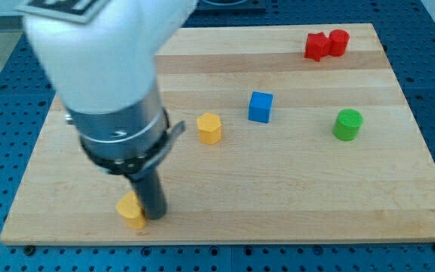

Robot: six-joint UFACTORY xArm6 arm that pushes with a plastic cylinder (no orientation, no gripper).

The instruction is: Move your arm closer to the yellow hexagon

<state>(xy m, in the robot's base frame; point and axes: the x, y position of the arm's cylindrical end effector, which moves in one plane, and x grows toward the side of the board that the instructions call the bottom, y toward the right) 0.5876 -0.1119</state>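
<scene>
The yellow hexagon (210,128) stands on the wooden board (293,189) a little left of the middle. My tip (154,217) is down at the view's lower left, well below and to the left of the hexagon. It touches or nearly touches a second yellow block (131,211), whose shape is partly hidden, on that block's right side. The arm's large white and grey body covers the board's upper left.
A blue cube (260,106) sits just right of the hexagon. A green cylinder (347,124) stands at the right. Two red blocks (326,44) sit together at the top right. The board's bottom edge lies just below my tip.
</scene>
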